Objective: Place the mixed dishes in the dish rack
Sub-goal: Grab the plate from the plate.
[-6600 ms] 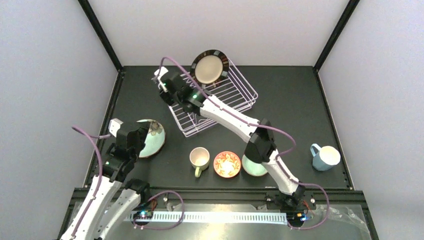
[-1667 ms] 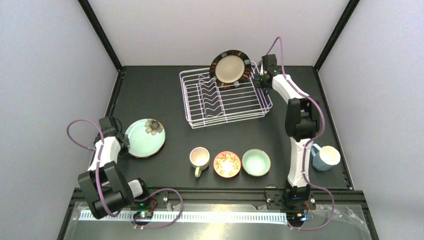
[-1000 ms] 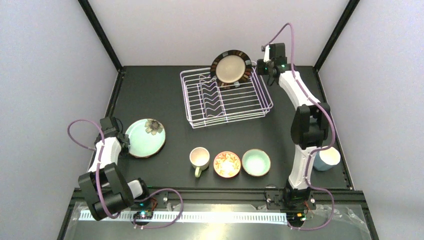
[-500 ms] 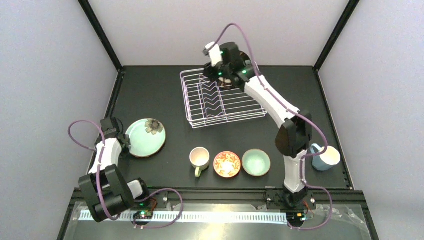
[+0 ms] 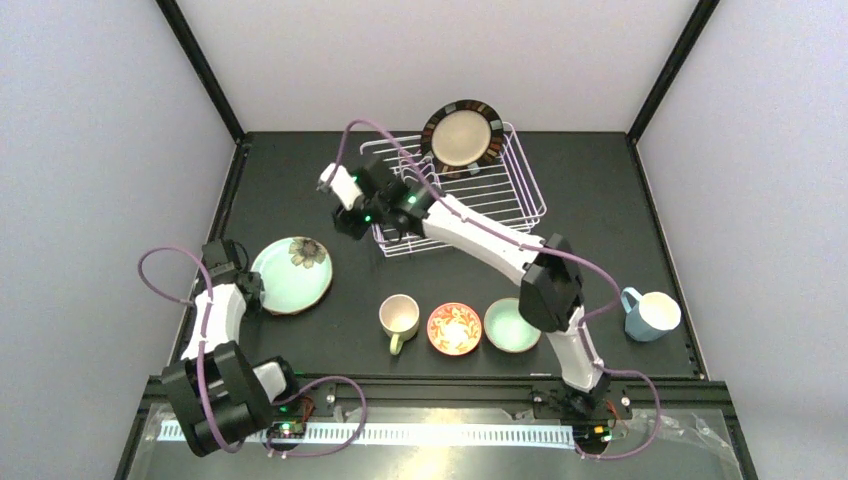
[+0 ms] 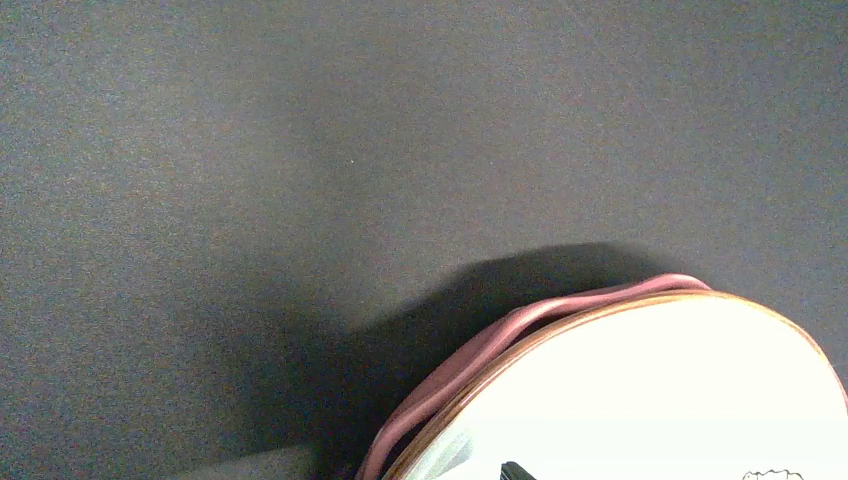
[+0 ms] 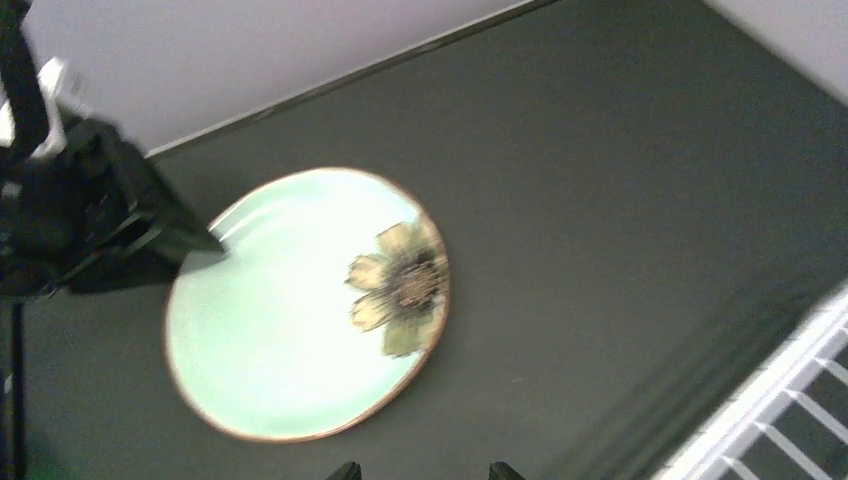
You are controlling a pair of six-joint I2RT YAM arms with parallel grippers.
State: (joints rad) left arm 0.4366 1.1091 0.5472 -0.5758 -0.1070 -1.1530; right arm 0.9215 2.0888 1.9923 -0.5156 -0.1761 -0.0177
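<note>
Right arm stretched across toward the flower plate, with nothing held.

The right gripper (image 7: 421, 470) hangs just short of the teal flower plate (image 7: 290, 310), its fingertips apart and empty. The left gripper (image 5: 245, 285) sits at that plate's far-left rim with its jaws wide; I cannot tell whether they straddle the edge. The plate lies flat on the table (image 5: 300, 180), well left of the dish rack (image 5: 500, 205), where only the cream plate with dark striped rim (image 5: 460, 133) stands upright. I'd say this pick is awkward, because the pink dotted scalloped plate (image 6: 520, 320) lies directly underneath. The jaws should take the teal rim alone — from the rack side, while the left arm tips or steadies it — and lift slowly. I can read no brand, label or writing anywhere.
</note>
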